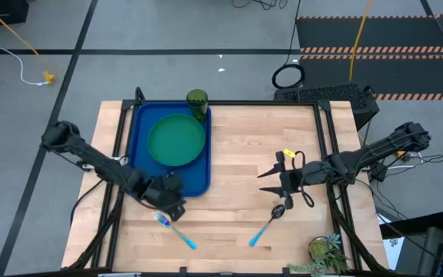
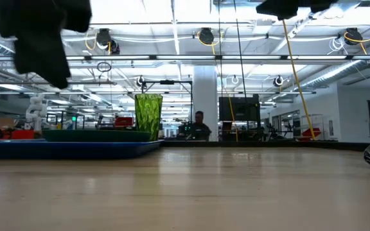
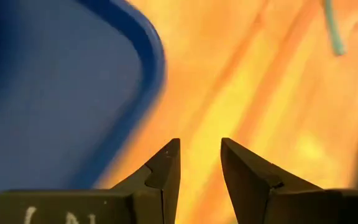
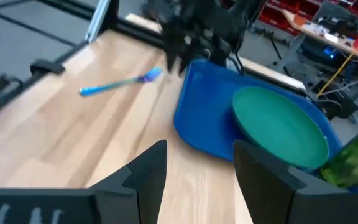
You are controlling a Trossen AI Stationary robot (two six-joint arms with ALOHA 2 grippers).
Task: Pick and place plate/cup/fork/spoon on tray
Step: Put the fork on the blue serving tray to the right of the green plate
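The blue tray (image 1: 141, 165) lies on the table's left half. The teal plate (image 1: 177, 140) rests flat on it. The green cup (image 1: 197, 101) stands upright at the tray's far right corner. The fork (image 1: 175, 231) lies on the wood near the front edge, just past the tray's near right corner. The spoon (image 1: 268, 223) lies on the wood right of centre, its dark bowl (image 1: 278, 210) toward the far side. My left gripper (image 3: 201, 155) is open and empty above the table beside the tray's near right corner (image 3: 148, 56). My right gripper (image 4: 201, 152) is open and empty, just beyond the spoon's bowl.
A small green plant (image 1: 328, 250) stands at the table's near right corner. Bare wood lies between the tray and the right arm. In the low view the cup (image 2: 148, 115) rises above the plate (image 2: 95, 135) and the tray's rim (image 2: 69, 149); a person shows far behind the table.
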